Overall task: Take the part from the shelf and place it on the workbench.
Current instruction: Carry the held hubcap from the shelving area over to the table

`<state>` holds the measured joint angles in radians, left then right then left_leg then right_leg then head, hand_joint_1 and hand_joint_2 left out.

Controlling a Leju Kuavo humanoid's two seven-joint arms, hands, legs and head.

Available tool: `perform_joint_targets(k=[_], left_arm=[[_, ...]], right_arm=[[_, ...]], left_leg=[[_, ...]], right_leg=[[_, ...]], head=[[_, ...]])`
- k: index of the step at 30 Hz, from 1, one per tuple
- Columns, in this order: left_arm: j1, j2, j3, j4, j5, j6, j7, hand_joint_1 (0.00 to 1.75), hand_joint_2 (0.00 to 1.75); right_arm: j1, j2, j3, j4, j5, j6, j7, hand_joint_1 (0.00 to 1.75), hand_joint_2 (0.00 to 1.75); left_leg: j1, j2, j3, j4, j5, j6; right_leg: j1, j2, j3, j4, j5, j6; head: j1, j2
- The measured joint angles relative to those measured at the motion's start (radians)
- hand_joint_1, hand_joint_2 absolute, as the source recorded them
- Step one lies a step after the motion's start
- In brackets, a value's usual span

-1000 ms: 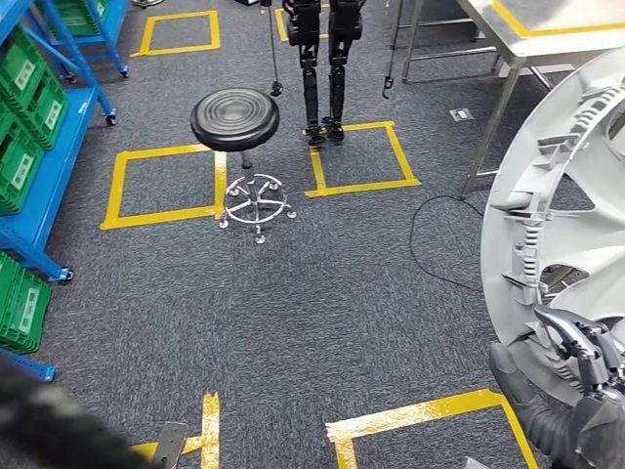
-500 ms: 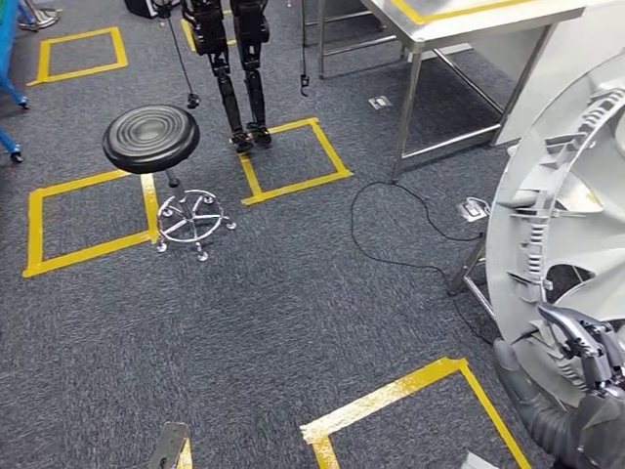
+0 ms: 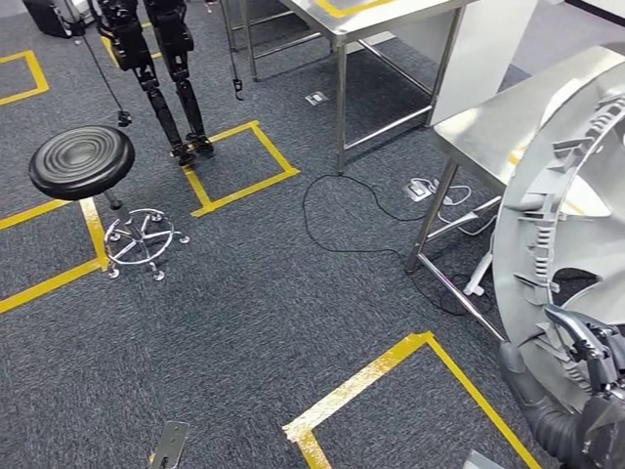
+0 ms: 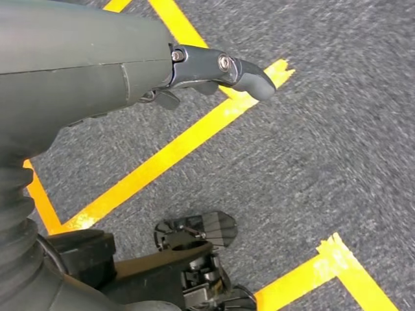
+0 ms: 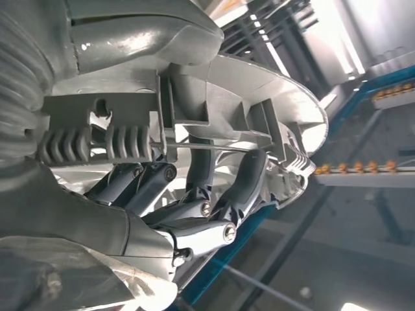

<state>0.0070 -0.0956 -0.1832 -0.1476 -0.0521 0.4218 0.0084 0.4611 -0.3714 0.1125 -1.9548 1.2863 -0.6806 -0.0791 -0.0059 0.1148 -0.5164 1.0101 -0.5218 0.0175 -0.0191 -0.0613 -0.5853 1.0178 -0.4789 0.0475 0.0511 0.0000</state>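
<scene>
In the head view, the right hand (image 3: 590, 376) sits at the lower right of the frame, fingers hooked into the ribbed back of a large silver wheel cover (image 3: 567, 195) that fills the right edge and is cut off there. Just behind the cover, in the upper right, lies a steel tabletop (image 3: 486, 127) on thin legs, with a black cable (image 3: 347, 210) looping over the grey carpet beneath it. A second steel table (image 3: 368, 15) stands at the top centre. A round black stool (image 3: 81, 161) is at the left, and the legs of another robot (image 3: 173, 88) stand at the upper left beside yellow floor tape (image 3: 235, 161).

Judged from this, the part is off the shelf and the carrying step is in hand; the next move calls for closing on the near tabletop and lowering the cover flat onto it.

In the left wrist view, the left hand (image 4: 146, 71) hangs over carpet and yellow tape, holding nothing; one dark finger (image 4: 235, 68) sticks out straight, and the rest is hidden by the hand's own dark housing, so I cannot tell how wide it is.

In the right wrist view, the dark fingers (image 5: 215, 214) curl around an inner rib of the wheel cover, which is held firmly. The background at the right of the frame is blurred.
</scene>
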Motion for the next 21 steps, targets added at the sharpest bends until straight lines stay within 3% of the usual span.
perform_joint_targets(k=[2,3,4,6,7,8,9,10,12,13,14,15,16,17,18,19,21], left_arm=[[-0.004,-0.001,0.0,0.0,0.0,0.0,0.0,0.0,1.75],[-0.006,-0.001,0.0,0.0,0.0,0.0,0.0,0.0,1.75],[-0.006,-0.001,0.0,0.0,0.0,-0.001,0.0,0.0,1.75],[-0.004,-0.001,0.0,0.0,0.0,-0.003,0.0,0.0,1.75],[-0.001,-0.001,0.0,0.0,0.0,-0.004,0.0,0.0,1.75],[0.001,-0.001,0.0,0.0,0.0,-0.004,0.0,0.0,1.75],[0.002,-0.001,0.0,0.0,0.0,-0.004,0.0,0.0,1.75],[0.003,-0.001,0.0,0.0,0.0,-0.004,0.0,0.0,1.75],[0.002,0.001,0.0,0.0,0.0,-0.004,0.0,0.0,1.75],[0.003,0.002,0.0,0.0,0.0,-0.004,0.0,0.0,1.75],[0.003,0.003,0.0,0.0,0.0,-0.004,0.0,0.0,1.75],[0.003,0.004,0.0,0.0,0.0,-0.004,0.0,0.0,1.75],[0.002,0.003,0.0,0.0,0.0,-0.004,0.0,0.0,1.75],[0.0,0.003,0.0,0.0,0.0,-0.004,0.0,0.0,1.75],[-0.001,0.003,0.001,0.0,0.0,-0.004,-0.001,0.0,1.75],[-0.003,0.003,0.001,0.0,-0.001,-0.004,-0.002,0.0,1.75],[-0.001,0.001,0.001,0.0,-0.001,-0.005,-0.004,0.0,1.75]], right_arm=[[0.007,0.0,0.0,-0.001,0.0,0.0,0.0,1.75,1.75],[0.009,0.0,0.0,-0.001,0.0,0.0,0.001,1.75,1.75],[0.01,-0.001,0.0,-0.002,0.0,0.0,0.002,1.75,1.75],[0.011,-0.001,0.0,-0.002,-0.001,0.0,0.005,1.75,1.75],[0.011,-0.001,0.0,-0.002,-0.001,0.0,0.006,1.75,1.75],[0.012,-0.001,0.0,-0.002,-0.001,0.0,0.006,1.75,1.75],[0.012,-0.001,0.0,-0.002,-0.001,0.0,0.006,1.75,1.75],[0.013,-0.001,0.0,-0.002,-0.001,0.0,0.007,1.75,1.75],[0.013,-0.001,0.0,-0.002,-0.001,0.0,0.01,1.75,1.75],[0.013,-0.001,0.001,-0.002,-0.001,0.0,0.013,1.75,1.75],[0.013,-0.002,0.001,-0.002,0.0,0.0,0.017,1.75,1.75],[0.014,-0.003,0.002,-0.002,0.001,0.0,0.022,1.75,1.75],[0.015,-0.005,0.003,-0.003,0.002,0.0,0.028,1.75,1.75],[0.018,-0.007,0.004,-0.003,0.003,0.0,0.033,1.75,1.75],[0.019,-0.01,0.005,-0.003,0.003,0.0,0.037,1.75,1.75],[0.018,-0.012,0.006,-0.003,0.004,0.0,0.04,1.75,1.75],[0.016,-0.016,0.008,-0.003,0.006,0.0,0.042,1.75,1.75]], left_leg=[[0.005,0.006,0.006,0.004,-0.009,-0.011],[0.007,-0.013,0.0,0.023,-0.025,-0.015],[0.01,-0.04,-0.016,0.065,-0.053,-0.019],[0.011,-0.091,-0.076,0.2,-0.12,-0.018],[0.01,-0.099,-0.107,0.262,-0.142,-0.016],[0.009,-0.102,-0.126,0.295,-0.144,-0.012],[0.008,-0.104,-0.128,0.29,-0.125,-0.007],[0.006,-0.11,-0.113,0.245,-0.088,0.0],[0.002,-0.157,-0.06,0.109,-0.009,0.015],[0.001,-0.182,-0.039,0.056,0.012,0.018],[0.0,-0.201,-0.029,0.028,0.019,0.02],[0.0,-0.204,-0.026,0.019,0.017,0.02],[-0.001,-0.192,-0.024,0.013,0.018,0.02],[0.0,-0.179,-0.023,0.006,0.022,0.023],[0.001,-0.165,-0.021,-0.001,0.027,0.026],[0.003,-0.15,-0.02,-0.009,0.031,0.03],[0.002,-0.12,-0.019,-0.013,0.033,0.035]], right_leg=[[0.001,0.024,-0.001,-0.001,0.002,-0.014],[0.0,0.034,0.0,-0.002,0.003,-0.021],[-0.001,0.045,0.001,-0.003,0.005,-0.028],[0.001,0.069,0.0,-0.003,0.006,-0.036],[0.003,0.084,0.0,-0.003,0.006,-0.037],[0.006,0.099,0.0,-0.003,0.006,-0.038],[0.008,0.115,0.001,-0.003,0.006,-0.039],[0.009,0.131,0.002,-0.003,0.006,-0.039],[0.009,0.16,0.003,-0.001,0.007,-0.037],[0.008,0.174,0.0,0.0,0.009,-0.034],[0.006,0.186,-0.005,0.001,0.011,-0.029],[0.004,0.199,-0.01,0.0,0.014,-0.023],[0.001,0.212,-0.017,-0.002,0.017,-0.016],[0.001,0.207,-0.024,0.0,0.017,-0.012],[0.002,0.184,-0.034,0.011,0.009,-0.008],[0.005,0.151,-0.051,0.041,-0.01,-0.005],[0.006,0.085,-0.104,0.156,-0.07,0.001]], head=[[-0.002,0.0],[-0.003,0.0],[-0.004,0.0],[-0.006,0.0],[-0.007,0.0],[-0.006,0.0],[-0.006,0.0],[-0.006,0.0],[-0.006,0.0],[-0.006,0.0],[-0.006,0.0],[-0.006,0.0],[-0.006,0.0],[-0.006,0.0],[-0.004,0.0],[-0.002,0.0],[0.0,0.0]])
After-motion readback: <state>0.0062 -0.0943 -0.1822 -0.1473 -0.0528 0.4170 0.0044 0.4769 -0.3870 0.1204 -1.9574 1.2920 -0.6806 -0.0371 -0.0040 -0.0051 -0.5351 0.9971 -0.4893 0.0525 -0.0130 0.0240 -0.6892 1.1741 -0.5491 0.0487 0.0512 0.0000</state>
